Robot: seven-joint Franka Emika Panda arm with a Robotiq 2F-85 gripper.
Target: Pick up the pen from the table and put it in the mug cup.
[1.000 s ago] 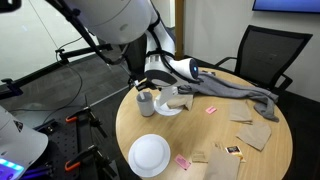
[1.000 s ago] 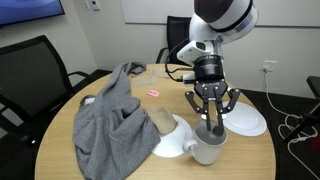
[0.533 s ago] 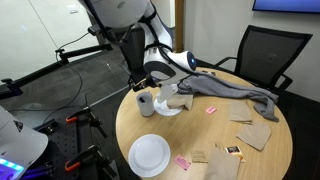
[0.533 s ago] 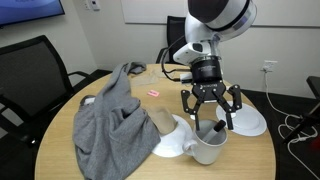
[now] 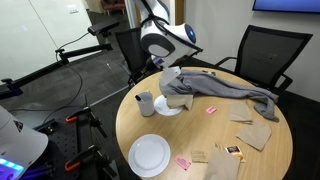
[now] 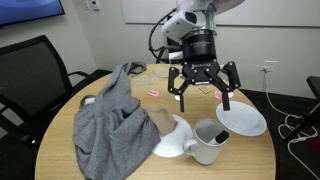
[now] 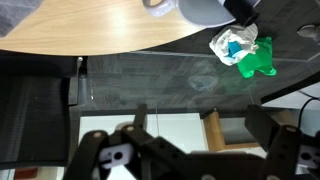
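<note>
End effector (image 6: 204, 97): fully spread and gripping nothing. It hangs in free air above the table (image 6: 62, 140), higher than everything on the top. In the exterior view it appears over the gap between the mug cup and the white plate.

Table: large and round, with a smooth light wood top and a thin rounded edge. Bare wood shows along the rim on the side away from the arm.

Grey cloth (image 6: 115, 125): soft, crumpled fabric in loose folds. It covers a broad strip of the top, and one fold reaches the white dish.

Black office chair (image 5: 265, 55): mesh back, drawn up to the table edge behind the cloth.

White plate (image 6: 243, 118): flat, round and glossy, lying near the table edge close to the mug cup.

White dish (image 6: 176, 142): low and shallow, set against the side of the mug cup.

Brown paper pieces (image 5: 255, 130): flat, creased squares lying apart from the mug cup.

Mug cup (image 6: 207, 148): small plain grey cylinder with a side handle, upright near the table edge. The space above its mouth is unobstructed.

Pen (image 6: 220, 133): inside the mug cup, leaning on the rim, with only a short dark length showing.

Pink scrap (image 5: 212, 109): small, lying on bare wood beside the cloth.

Wrist view: the table edge and the mug cup (image 7: 200, 8) lie along the top. A crumpled green-and-white object (image 7: 240, 50) lies on the floor below.
</note>
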